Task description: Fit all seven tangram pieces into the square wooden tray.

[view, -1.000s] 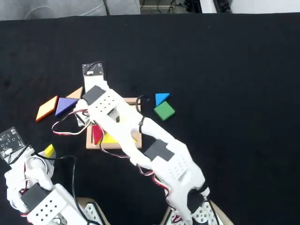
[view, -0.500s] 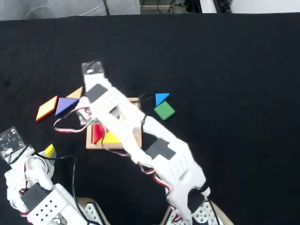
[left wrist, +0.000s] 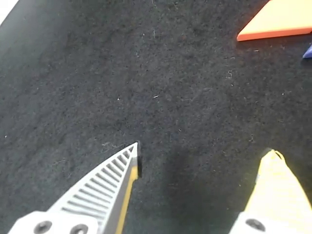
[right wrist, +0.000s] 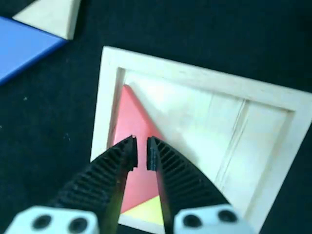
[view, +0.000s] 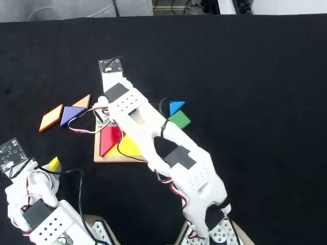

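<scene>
Swinging farther out across the bench (left wrist: 146, 73), the right arm (view: 153, 138) has uncovered more of the red piece (view: 108, 140) and yellow piece (view: 129, 148) in the tray (view: 98, 155), yet hides its right side; nearest, the left claw (left wrist: 202, 156) hangs spread over a bare patch, an orange piece (left wrist: 278, 22) cut off beyond it. Over the red piece, just inside the tray's rim, hovers the right claw (right wrist: 140, 153), nearly pressed together and pinching nothing; farther off lie the blue triangle (view: 176, 106) and green square (view: 179, 121).

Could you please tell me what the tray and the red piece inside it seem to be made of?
Tray: pale bare wood, apparently unfinished; grain lines and a board seam show. Red piece: likely painted wood, matte, evenly coloured; uncertain.
</scene>
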You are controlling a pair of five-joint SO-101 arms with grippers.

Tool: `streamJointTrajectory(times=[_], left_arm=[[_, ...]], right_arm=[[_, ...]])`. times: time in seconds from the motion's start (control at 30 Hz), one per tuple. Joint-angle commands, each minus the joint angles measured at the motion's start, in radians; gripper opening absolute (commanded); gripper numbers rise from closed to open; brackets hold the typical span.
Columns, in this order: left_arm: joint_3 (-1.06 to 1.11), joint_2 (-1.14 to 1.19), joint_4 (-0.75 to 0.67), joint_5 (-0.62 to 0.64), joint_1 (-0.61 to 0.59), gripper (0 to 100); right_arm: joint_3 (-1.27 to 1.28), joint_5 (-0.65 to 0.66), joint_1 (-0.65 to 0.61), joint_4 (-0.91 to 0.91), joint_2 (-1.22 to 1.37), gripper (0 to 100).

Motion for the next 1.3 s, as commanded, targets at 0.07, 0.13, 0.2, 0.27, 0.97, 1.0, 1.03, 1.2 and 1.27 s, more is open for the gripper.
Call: streamJointTrajectory(times=[0.07, 0.13, 0.2, 0.27, 0.97, 1.0, 1.03, 1.2, 1.27], left_arm=[[0.004, -0.008, 0.003, -0.005, 0.010, 37], [0.004, -0.008, 0.003, -0.005, 0.010, 37], [0.004, -0.008, 0.003, -0.005, 0.010, 37], [0.004, -0.008, 0.002, -0.005, 0.010, 37], [0.004, -0.008, 0.002, -0.005, 0.012, 37], [0.004, -0.008, 0.002, -0.005, 0.012, 37], [0.004, -0.008, 0.002, -0.005, 0.012, 37], [0.004, -0.008, 0.002, -0.005, 0.012, 37], [0.004, -0.008, 0.002, -0.005, 0.012, 37]], right_arm=[[-0.044, 0.012, 0.008, -0.020, 0.051, 3.9], [-0.070, 0.014, 0.006, -0.017, 0.096, 3.9], [-0.111, 0.014, 0.006, -0.014, 0.137, 3.9], [-0.153, 0.015, 0.006, -0.014, 0.166, 3.9], [-0.440, 0.446, -0.003, 0.517, 0.128, 1.0], [-0.386, 0.446, -0.011, 0.517, 0.117, 1.0], [-0.335, 0.446, -0.015, 0.516, 0.110, 1.0], [-0.162, 0.446, -0.017, 0.459, 0.064, 1.0], [-0.114, 0.446, -0.020, 0.423, 0.053, 1.0]])
